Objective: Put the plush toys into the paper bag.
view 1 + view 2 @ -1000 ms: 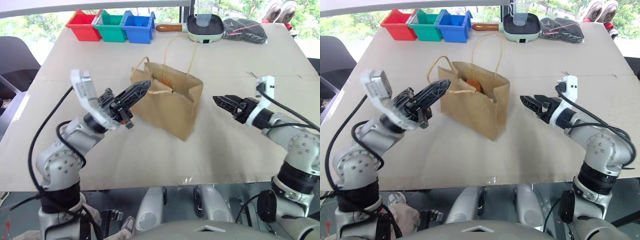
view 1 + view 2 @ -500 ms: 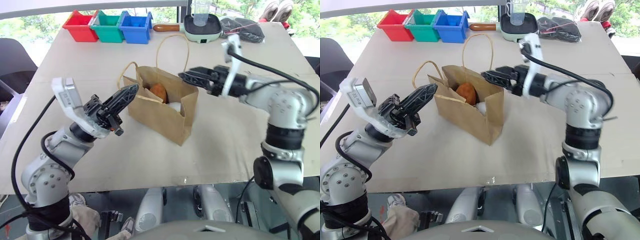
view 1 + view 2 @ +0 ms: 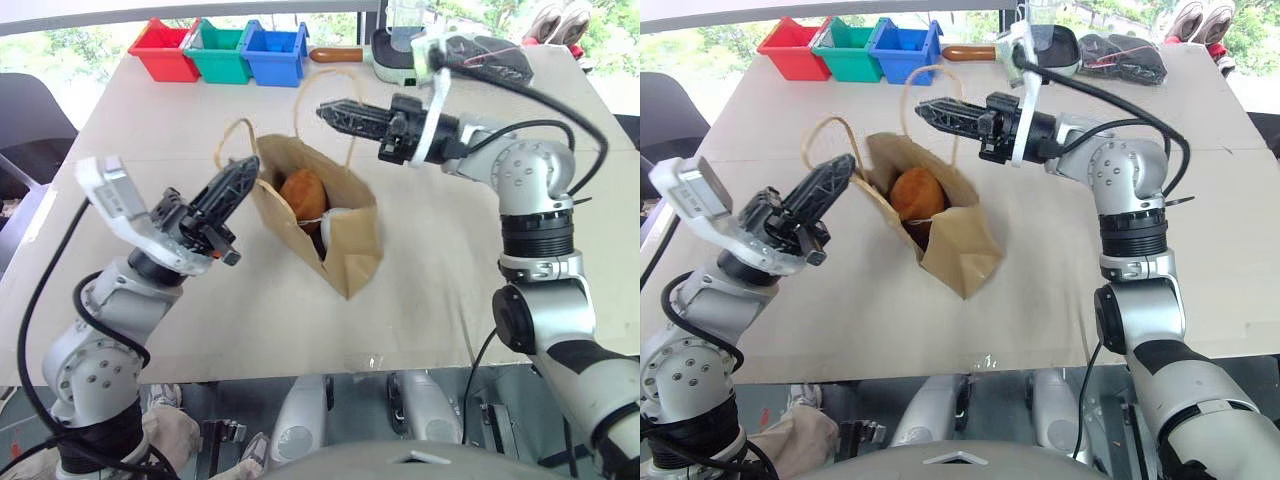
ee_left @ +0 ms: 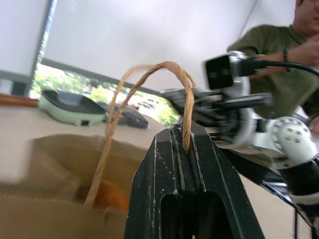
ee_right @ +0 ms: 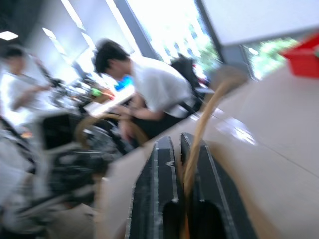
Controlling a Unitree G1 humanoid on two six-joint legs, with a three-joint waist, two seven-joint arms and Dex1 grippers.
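The brown paper bag hangs tilted over the table's middle, mouth open toward me. Inside sit the plush toys: the rounded brown one and, beside it, a bit of the white one. My left gripper is shut on the bag's near cord handle, which arches above its fingertips in the left wrist view. My right gripper reaches in from the right, above the bag's far side, shut on the far cord handle.
Red, green and blue bins line the table's back left. A pale green pan and a black bundle lie at the back. A person in a green shirt stands beyond the table.
My right gripper swung up and left from beside the bag to its far handle and shut on it. The bag now tilts with its mouth pulled wider.
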